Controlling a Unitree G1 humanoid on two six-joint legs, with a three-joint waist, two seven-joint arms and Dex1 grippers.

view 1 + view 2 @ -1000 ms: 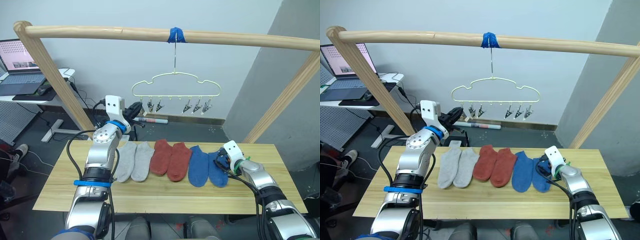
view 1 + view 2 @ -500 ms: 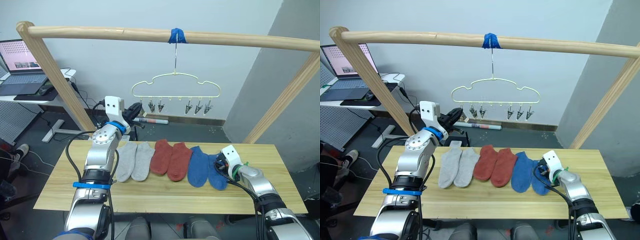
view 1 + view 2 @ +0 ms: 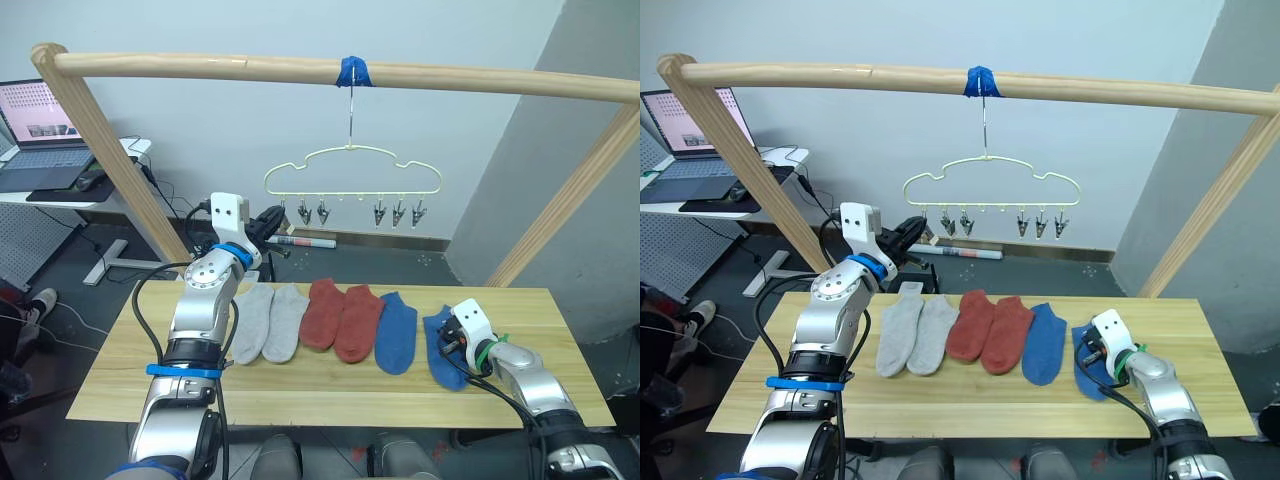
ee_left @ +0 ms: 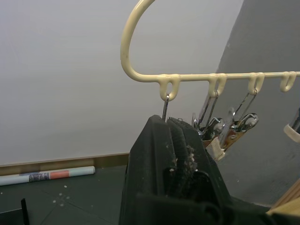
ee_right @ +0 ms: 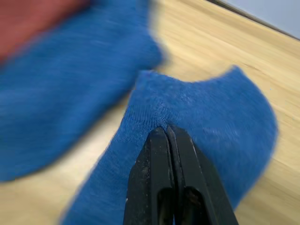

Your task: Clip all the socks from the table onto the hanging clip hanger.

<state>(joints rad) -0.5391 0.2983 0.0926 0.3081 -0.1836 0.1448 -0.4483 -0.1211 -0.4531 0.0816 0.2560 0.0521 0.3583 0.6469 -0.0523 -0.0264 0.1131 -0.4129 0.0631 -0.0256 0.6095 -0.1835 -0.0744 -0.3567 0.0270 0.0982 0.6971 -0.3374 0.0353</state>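
The right gripper (image 5: 166, 133) is pinching shut on one blue sock (image 3: 444, 350), with its two black fingers (image 5: 150, 173) pressed together on the fabric. This sock is lying flat on the table (image 3: 330, 390), with its long side running from the near edge toward the far edge. Just to the left of this gripper the other blue sock (image 3: 397, 332) is lying apart from the held one, pointing the same way. Further left, two red socks (image 3: 342, 318) are lying side by side and touching, and then two grey socks (image 3: 268, 320) are doing the same. That is making six socks in all, lined up in a row.

The left gripper (image 4: 171, 124) is reaching up with its fingers closed together, and it is holding the end clip of the hanger. Its tip is sitting right below the end loop (image 4: 165, 107) of the hanger (image 3: 350, 170). The hanger is hanging from the wooden pole (image 3: 200, 66), held there by blue tape (image 3: 353, 70).
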